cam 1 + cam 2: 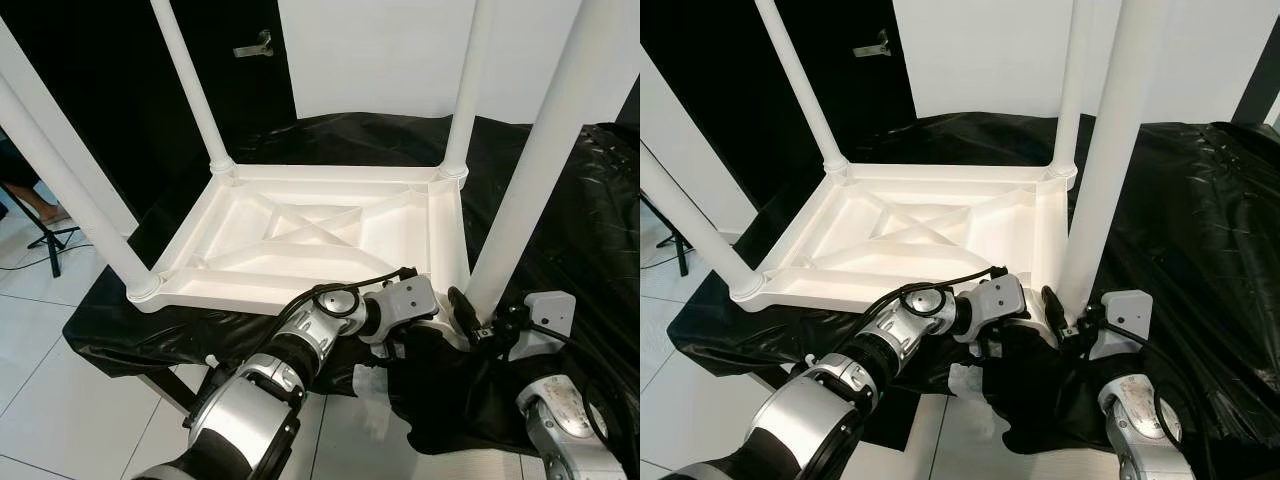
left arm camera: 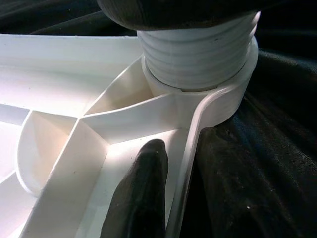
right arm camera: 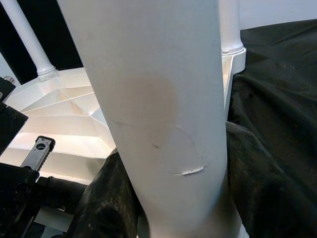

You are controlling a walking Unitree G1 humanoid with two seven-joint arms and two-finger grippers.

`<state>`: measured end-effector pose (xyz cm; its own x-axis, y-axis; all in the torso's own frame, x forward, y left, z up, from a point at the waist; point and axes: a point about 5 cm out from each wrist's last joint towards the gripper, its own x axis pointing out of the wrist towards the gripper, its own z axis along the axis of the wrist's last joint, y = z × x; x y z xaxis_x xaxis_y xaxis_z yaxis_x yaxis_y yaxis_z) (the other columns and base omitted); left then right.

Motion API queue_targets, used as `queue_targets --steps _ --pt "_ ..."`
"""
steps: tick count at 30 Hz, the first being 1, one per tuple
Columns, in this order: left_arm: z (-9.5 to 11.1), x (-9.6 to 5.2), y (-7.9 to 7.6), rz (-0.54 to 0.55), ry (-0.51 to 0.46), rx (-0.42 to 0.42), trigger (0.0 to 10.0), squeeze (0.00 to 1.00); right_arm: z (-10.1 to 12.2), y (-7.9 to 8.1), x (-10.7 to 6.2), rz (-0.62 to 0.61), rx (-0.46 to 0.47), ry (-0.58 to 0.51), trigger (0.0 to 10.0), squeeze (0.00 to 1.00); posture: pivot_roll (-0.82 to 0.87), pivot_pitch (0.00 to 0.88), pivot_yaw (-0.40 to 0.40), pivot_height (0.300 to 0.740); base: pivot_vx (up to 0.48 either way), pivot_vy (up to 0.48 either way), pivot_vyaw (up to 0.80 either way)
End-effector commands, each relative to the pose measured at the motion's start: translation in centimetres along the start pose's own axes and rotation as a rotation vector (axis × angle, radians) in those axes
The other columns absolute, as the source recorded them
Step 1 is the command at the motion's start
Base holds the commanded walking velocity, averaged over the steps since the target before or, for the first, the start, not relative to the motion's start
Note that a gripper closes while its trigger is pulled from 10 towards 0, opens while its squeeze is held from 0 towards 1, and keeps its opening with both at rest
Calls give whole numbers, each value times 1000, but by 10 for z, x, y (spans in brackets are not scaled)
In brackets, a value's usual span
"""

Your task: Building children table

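Observation:
The white children's table [image 1: 300,230] lies upside down on a black cloth, with its legs pointing up. My left gripper [image 1: 420,322] is shut on the tabletop's rim [image 2: 190,148] near the front right corner, one finger [image 2: 141,193] inside the rim and the other outside. Just beyond it the threaded end [image 2: 198,54] of the front right leg [image 1: 540,160] sits in its corner socket. My right gripper [image 1: 475,318] is closed around the bottom of that leg [image 3: 158,109], close beside the left gripper.
The black cloth [image 1: 590,200] drapes over the support and hangs off its front edge. The other legs [image 1: 195,90] rise at the remaining corners. White tile floor [image 1: 60,400] lies to the left, with a tripod foot [image 1: 50,240]. A dark door [image 1: 255,45] is behind.

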<state>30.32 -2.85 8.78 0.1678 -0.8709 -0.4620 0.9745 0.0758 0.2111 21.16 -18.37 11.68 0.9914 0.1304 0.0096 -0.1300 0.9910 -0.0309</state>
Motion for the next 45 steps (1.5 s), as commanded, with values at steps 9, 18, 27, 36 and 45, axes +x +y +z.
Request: queue_targets --steps 9,18,27,36,45 --pt "-42 3 -11 258 182 -77 10000 0 -5 1 -3 139 -74 24 10000 0 15 0 109 740 0 0 0" --pt "-41 4 -11 259 181 -79 10000 0 13 -22 8 223 -152 -17 10000 0 16 0 102 740 0 0 0" --pt "-41 4 -11 264 181 -82 10000 0 13 -24 8 335 -163 16 0 0 25 0 92 740 0 0 0" --pt "-41 4 -10 270 178 -85 10000 0 7 -15 3 381 63 69 0 0 26 0 92 740 0 0 0" --pt "-39 3 -8 280 174 -89 10000 0 2 -14 -3 -141 49 -57 0 0 34 0 83 740 0 0 0"
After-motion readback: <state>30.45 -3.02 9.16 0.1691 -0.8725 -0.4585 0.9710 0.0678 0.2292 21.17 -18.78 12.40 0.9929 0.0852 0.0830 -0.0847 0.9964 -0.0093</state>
